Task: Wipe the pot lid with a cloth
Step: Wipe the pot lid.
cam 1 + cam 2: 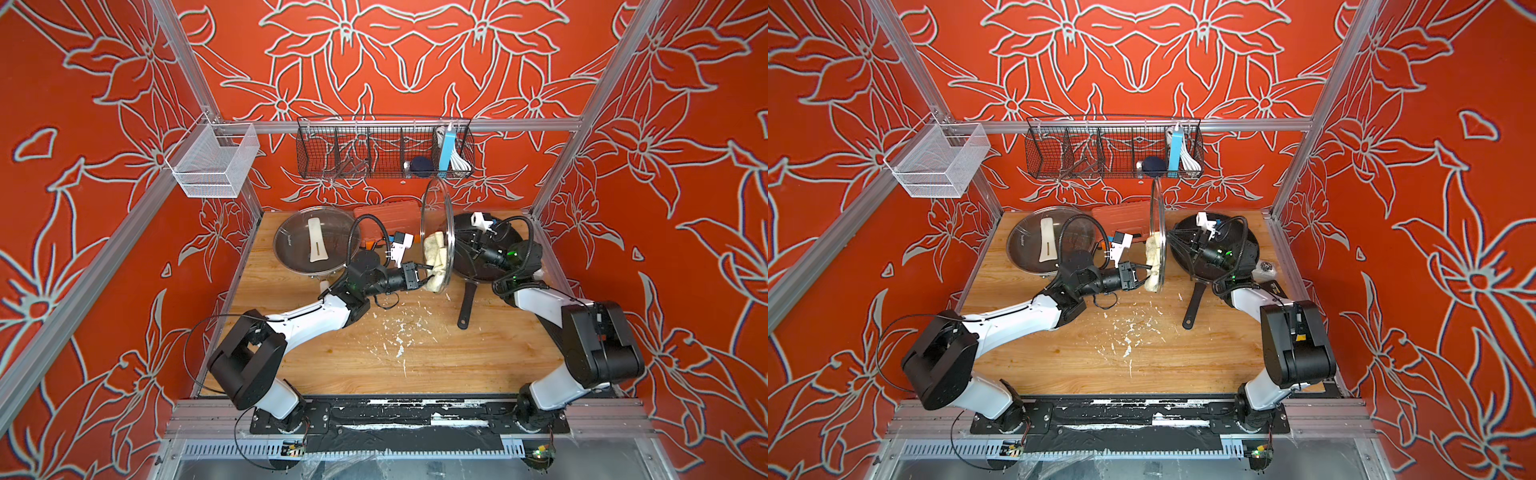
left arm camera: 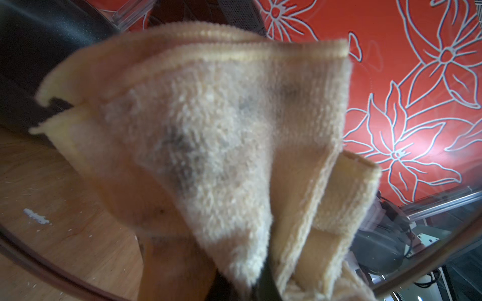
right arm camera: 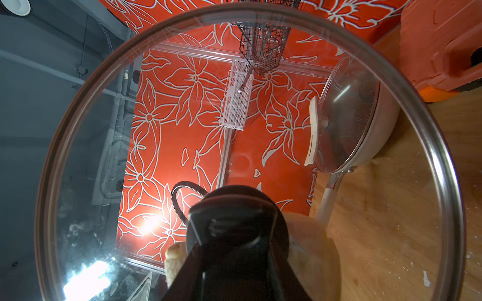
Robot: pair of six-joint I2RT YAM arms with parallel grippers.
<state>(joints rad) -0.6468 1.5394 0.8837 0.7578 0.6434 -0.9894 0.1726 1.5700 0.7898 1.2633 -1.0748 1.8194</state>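
Right gripper [image 3: 236, 226] is clamped on the knob of the pot lid [image 1: 434, 212], which stands upright on edge between the arms. Left gripper [image 1: 424, 272] pinches the cloth [image 1: 437, 257] against the glass.

Risk: a hard sideways push may twist the lid about its knob, or drag the cloth from the fingers.

Black wire basket [image 1: 332, 174] holds a blue item [image 1: 446, 151] in its end compartment (and a dark round thing [image 1: 420, 166] alongside). Nothing shows inside the white mesh basket [image 1: 216, 166].

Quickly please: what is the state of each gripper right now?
Left gripper: closed, holding the cloth.
Right gripper: closed, holding the pot lid.
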